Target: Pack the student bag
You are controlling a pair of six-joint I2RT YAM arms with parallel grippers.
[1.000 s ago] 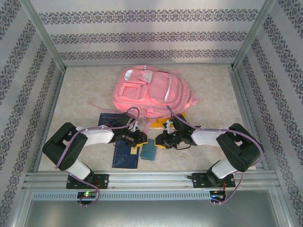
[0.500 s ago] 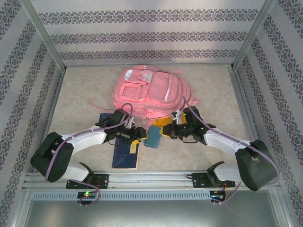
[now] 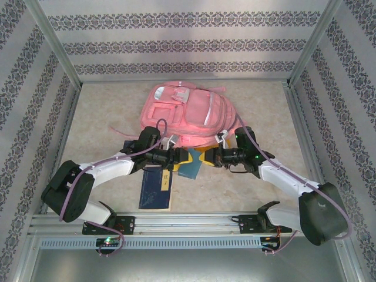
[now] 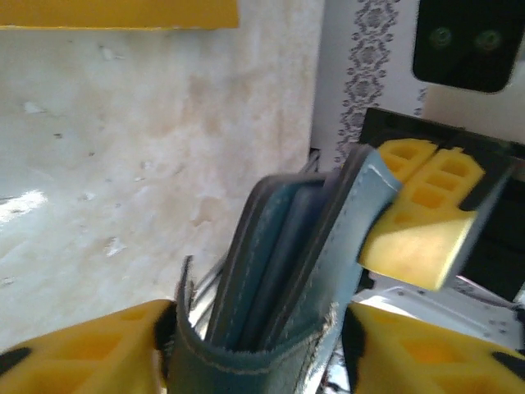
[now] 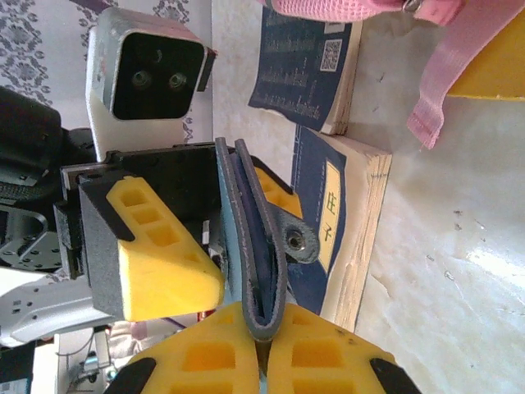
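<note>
Left hand (image 3: 181, 157) — now on wallet (image 3: 191, 170) too

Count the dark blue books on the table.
2. The yellow-labelled book lies nearest the arm bases; the other book lies beside the student bag. The arms may hide more.

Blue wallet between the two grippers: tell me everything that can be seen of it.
The blue wallet is a slim folded case, leather-like, with pale stitching, teal faces, darker edges and a metal snap. Several layers show at its edge. It stands on edge, seemingly clear of the table, the left gripper closing on one end and the right gripper clamping the other, just in front of the student bag.
</note>
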